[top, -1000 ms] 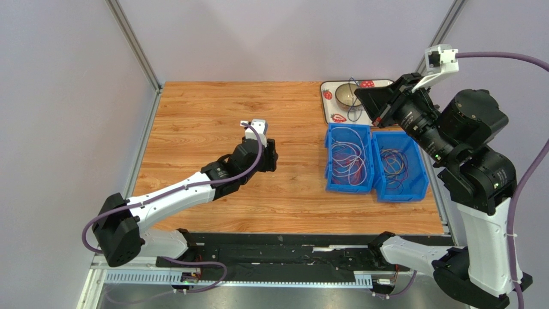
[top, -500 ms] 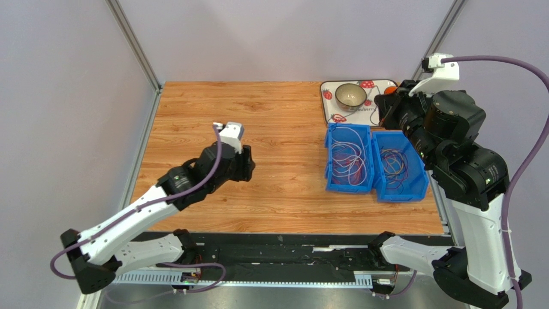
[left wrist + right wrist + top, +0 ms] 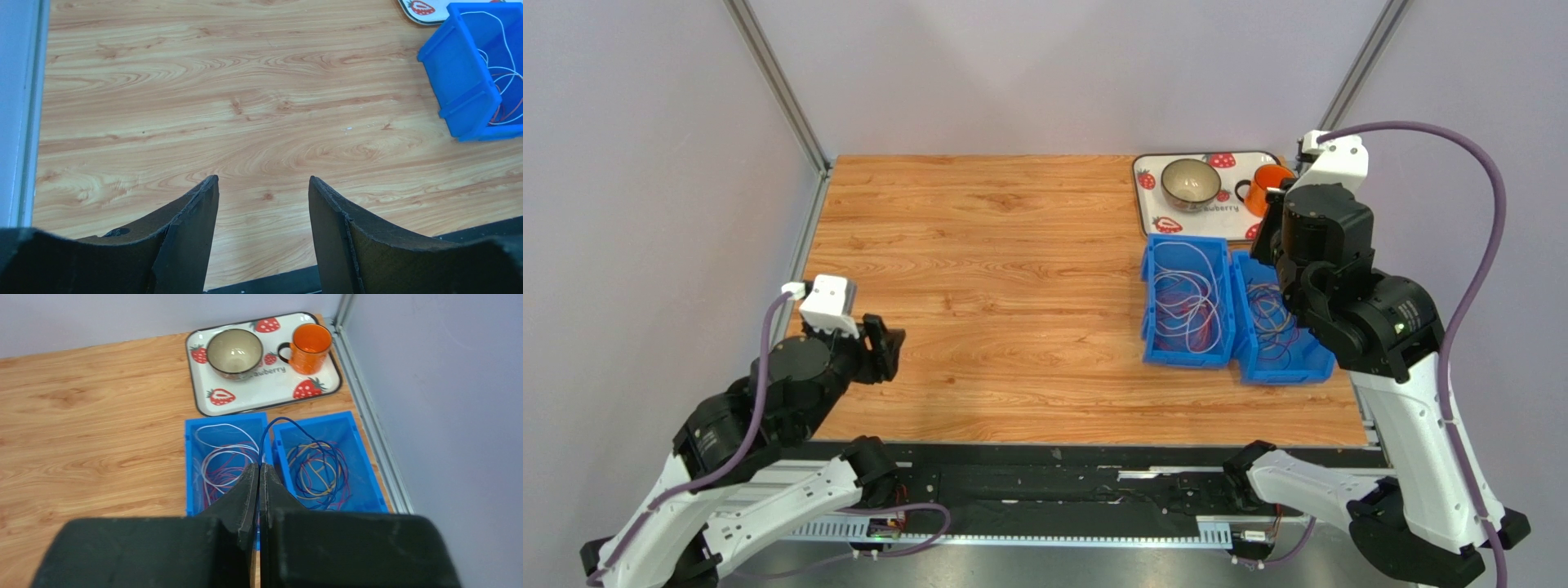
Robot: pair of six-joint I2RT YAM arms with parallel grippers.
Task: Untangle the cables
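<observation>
**Over the blue bins, the right pincer pinches one cable; the left one stands empty**

At the right side of the pale wooden table sit two open blue plastic bins, touching side by side. They hold the cables, thin flexible wires lying in loose loops. The left blue bin has white, red and purple loops. The right blue bin has dark blue, yellow and orange ones, bunched together.

The right gripper hangs above the wall shared by the two bins, its black fingers pressed flat together with no gap. A thin dark-blue cable rises out of the right bin, arches over its far rim and comes down into the seam at the fingertips, where it looks pinched.

The left gripper is well apart from the bins, high over the near left corner of the table. Its jaws stand moderately wide, with only bare wood between them and nothing in their grasp. In its wrist view the left bin shows only at the far right edge, with a few white and red strands inside.

Behind the bins, in the far right corner, lies a white rectangular tray printed with red strawberries. It carries a grey-beige ceramic bowl and, just beside that, an orange mug, both upright.
</observation>
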